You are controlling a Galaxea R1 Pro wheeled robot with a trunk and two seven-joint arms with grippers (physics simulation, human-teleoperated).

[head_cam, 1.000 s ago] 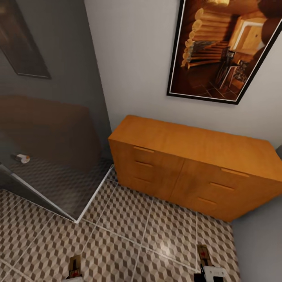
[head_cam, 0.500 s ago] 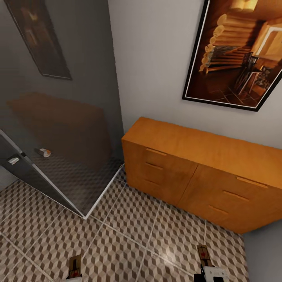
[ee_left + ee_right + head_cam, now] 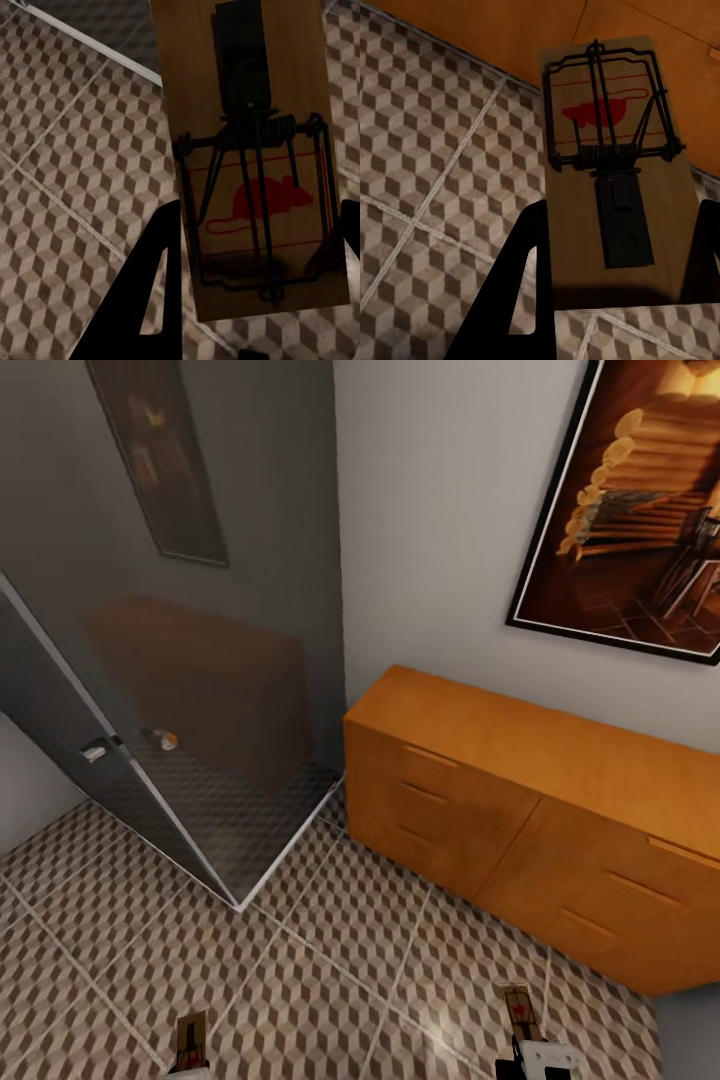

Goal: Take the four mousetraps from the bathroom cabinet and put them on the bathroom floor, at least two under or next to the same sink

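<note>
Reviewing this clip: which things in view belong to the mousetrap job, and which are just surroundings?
Job:
- brown wooden mousetrap held in left tool
- brown wooden mousetrap held in right tool
- orange-brown wooden cabinet
- cube-patterned tile floor

Surroundings:
- black-framed log-cabin picture
- grey glass shower panel

Grips a mousetrap (image 3: pixel 611 172) between the right gripper (image 3: pixel 619 292) fingers, above bathroom floor (image 3: pixel 442 172) beside the cabinet (image 3: pixel 510 37).

The cabinet (image 3: pixel 520 815) runs off the head view's right edge, and so does the painting (image 3: pixel 640 520). Both mousetraps (image 3: pixel 190 1040) (image 3: pixel 519 1008) are just above its bottom edge, too small to read. The left wrist view crops its trap's (image 3: pixel 251 157) top end.
</note>
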